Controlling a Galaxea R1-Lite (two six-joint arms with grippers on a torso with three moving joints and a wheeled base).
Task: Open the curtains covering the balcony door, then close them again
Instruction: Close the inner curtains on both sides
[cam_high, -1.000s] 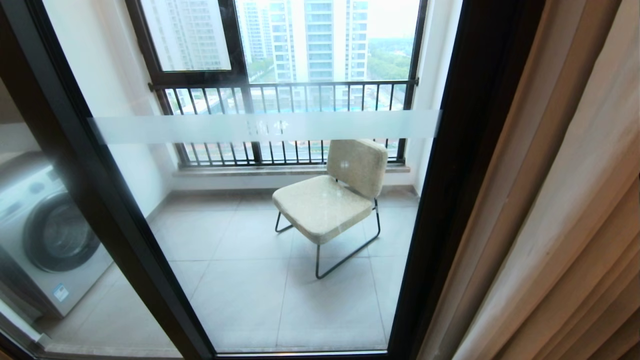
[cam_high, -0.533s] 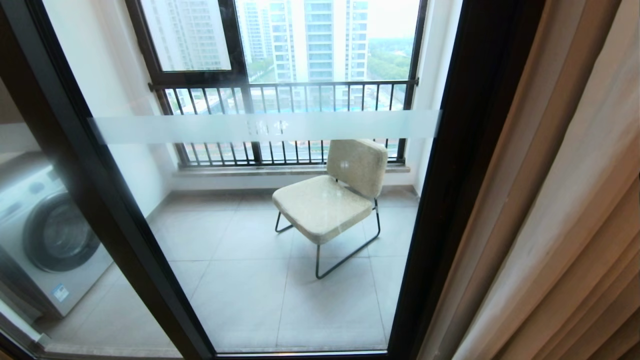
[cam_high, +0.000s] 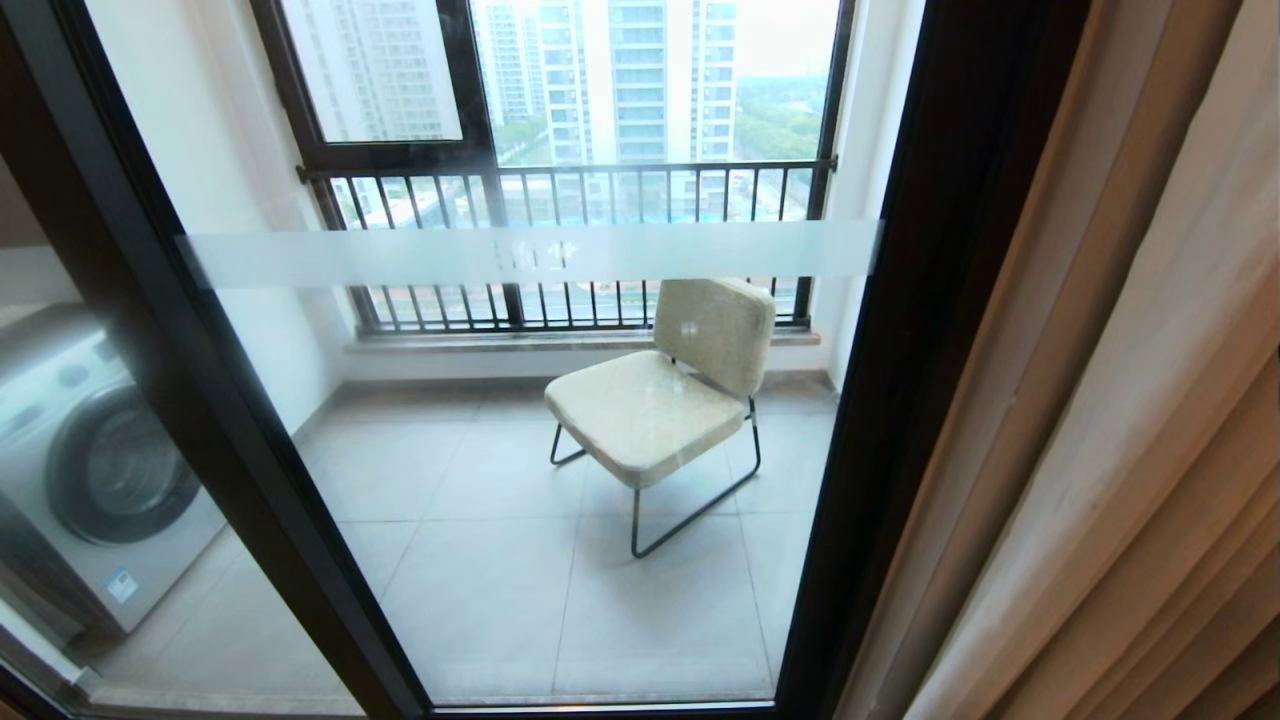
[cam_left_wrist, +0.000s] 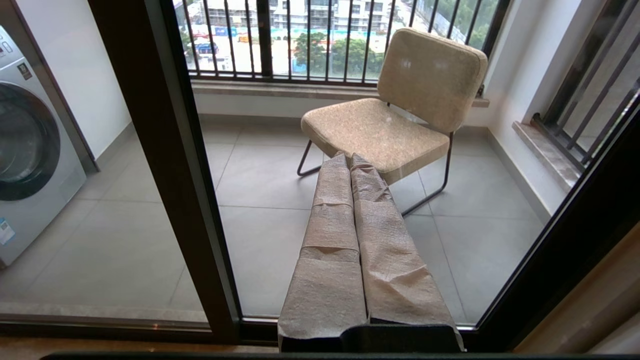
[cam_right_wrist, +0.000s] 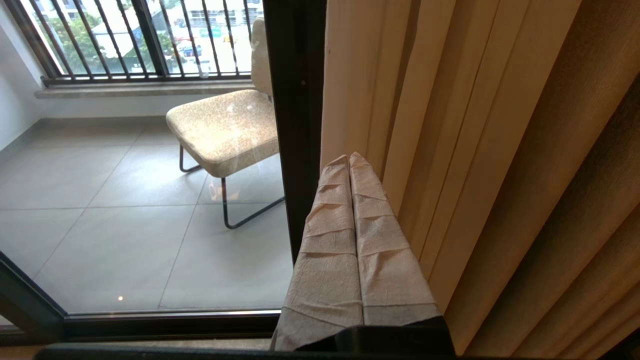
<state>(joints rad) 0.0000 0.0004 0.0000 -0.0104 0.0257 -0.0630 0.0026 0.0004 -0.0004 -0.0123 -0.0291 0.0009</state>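
Looking through my cameras, I am seeing the washing machine (cam_high: 95, 470) at far left, then the balcony door (cam_high: 560, 255) with its glass uncovered and a chair (cam_high: 665, 400) beyond it. My left gripper (cam_left_wrist: 348, 159) is pointing at that glass, clenched on nothing. My right gripper (cam_right_wrist: 348, 159), equally clenched and empty, is sitting just beside the curtains (cam_high: 1130, 420), which are hanging bunched at the right, presumably ready for drawing across. Nothing is differing from a second ago.

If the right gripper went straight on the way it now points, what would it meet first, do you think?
Most likely the curtains: the shut right gripper points at their inner edge beside the balcony door frame, though depth is unclear.
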